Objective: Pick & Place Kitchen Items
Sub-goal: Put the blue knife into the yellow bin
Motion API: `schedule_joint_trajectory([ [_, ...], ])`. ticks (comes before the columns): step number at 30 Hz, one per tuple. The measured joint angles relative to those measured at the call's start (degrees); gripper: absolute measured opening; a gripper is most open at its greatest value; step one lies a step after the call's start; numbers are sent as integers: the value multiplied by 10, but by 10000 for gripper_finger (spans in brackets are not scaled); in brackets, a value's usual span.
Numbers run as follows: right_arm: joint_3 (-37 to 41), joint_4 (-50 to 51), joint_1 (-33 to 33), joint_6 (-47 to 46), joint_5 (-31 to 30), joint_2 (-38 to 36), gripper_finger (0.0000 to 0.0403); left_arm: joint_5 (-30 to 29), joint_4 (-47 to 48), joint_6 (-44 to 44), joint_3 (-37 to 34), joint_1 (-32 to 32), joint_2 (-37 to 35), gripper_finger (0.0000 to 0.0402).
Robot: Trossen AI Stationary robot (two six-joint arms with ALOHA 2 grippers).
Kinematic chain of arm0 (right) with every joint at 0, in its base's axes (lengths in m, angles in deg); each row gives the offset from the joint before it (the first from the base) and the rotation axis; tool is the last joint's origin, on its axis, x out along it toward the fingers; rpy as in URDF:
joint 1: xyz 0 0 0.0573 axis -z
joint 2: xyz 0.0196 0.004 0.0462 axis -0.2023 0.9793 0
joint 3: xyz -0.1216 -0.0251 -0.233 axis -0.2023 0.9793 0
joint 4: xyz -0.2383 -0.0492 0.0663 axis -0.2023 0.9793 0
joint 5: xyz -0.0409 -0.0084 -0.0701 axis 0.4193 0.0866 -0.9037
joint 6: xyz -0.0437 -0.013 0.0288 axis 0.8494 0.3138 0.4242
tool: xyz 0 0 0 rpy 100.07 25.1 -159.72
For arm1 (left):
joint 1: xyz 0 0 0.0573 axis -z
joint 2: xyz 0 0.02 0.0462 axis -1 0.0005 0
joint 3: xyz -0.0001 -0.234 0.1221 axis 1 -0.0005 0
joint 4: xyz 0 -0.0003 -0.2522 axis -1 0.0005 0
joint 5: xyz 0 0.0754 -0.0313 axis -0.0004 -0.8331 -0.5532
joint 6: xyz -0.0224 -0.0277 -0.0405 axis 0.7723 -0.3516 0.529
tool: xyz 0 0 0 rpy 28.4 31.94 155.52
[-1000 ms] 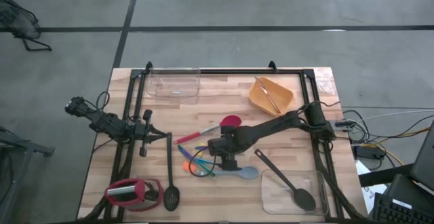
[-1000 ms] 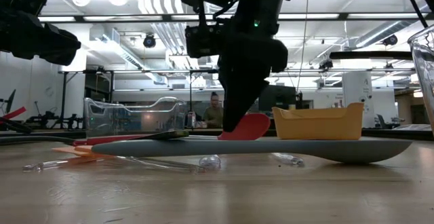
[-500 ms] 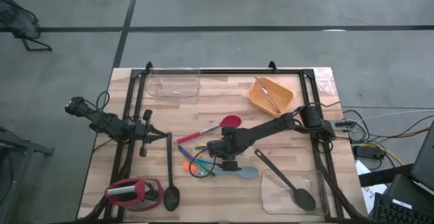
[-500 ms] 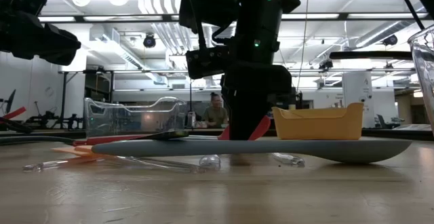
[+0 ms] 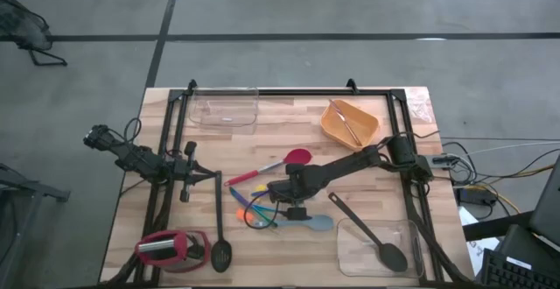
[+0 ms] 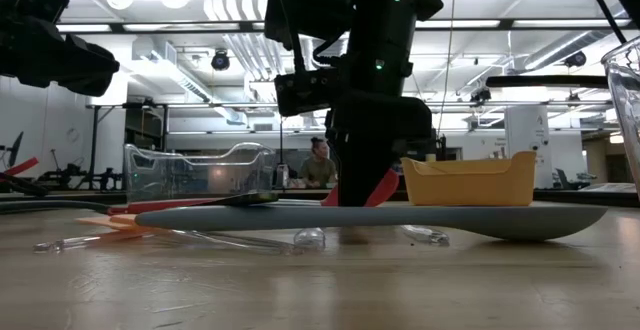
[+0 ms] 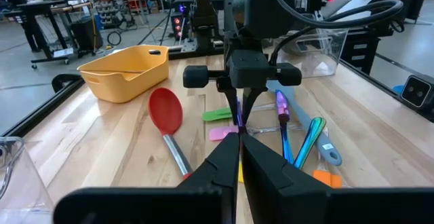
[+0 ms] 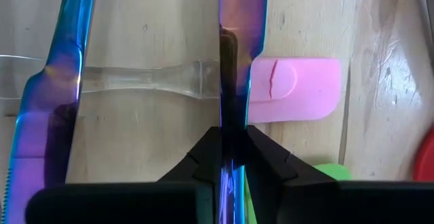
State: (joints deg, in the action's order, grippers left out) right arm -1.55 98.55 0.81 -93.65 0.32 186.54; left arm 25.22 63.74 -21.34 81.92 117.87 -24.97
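Observation:
My right gripper (image 5: pixel 293 206) stands at the table's middle, pointing down, shut on a thin purple-blue stick (image 8: pixel 239 20). A second such stick (image 8: pixel 61 81) lies beside it. A pink piece (image 8: pixel 295 88) and a clear utensil (image 8: pixel 135 81) lie under the held stick. The red-headed spatula (image 5: pixel 296 158) lies just beyond, the grey-blue spoon (image 5: pixel 308 223) just nearer. One black spoon (image 5: pixel 220 232) lies at the left; another (image 5: pixel 372 241) rests in a clear tub. My left gripper (image 5: pixel 186 184) waits shut and empty at the left. My right gripper pinches the purple-blue stick's shaft (image 8: pixel 232 115) between its two fingers, one on each narrow side. The fingers come from above, pointing down. The stick runs on flat over the pink piece and the clear utensil on the table.
An orange tub (image 5: pixel 348 123) stands at the far right and a clear tub (image 5: pixel 224 108) at the far left. A squat red-and-black object (image 5: pixel 171 250) sits at the near left. Orange and green pieces (image 7: pixel 224 115) lie among the sticks. A person shows far behind the table (image 6: pixel 320 160).
My right gripper has gone down onto the sticks at the table's middle and has then kept still. The things on the table lie as before.

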Motion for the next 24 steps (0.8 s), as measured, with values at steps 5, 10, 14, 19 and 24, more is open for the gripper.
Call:
schedule_joint_trajectory([
  [5,0,1,0,0,0,-2,57,0,0,0,0,0,0,23],
  [10,-3,10,1,0,-2,-10,48,0,0,0,0,0,0,23],
  [14,-8,11,1,0,-2,-24,44,0,0,0,0,0,0,23],
  [19,-8,6,1,-3,-3,-40,54,0,0,0,0,0,0,23],
  [24,-9,6,5,-10,-46,-62,51,0,0,0,0,0,0,23],
])
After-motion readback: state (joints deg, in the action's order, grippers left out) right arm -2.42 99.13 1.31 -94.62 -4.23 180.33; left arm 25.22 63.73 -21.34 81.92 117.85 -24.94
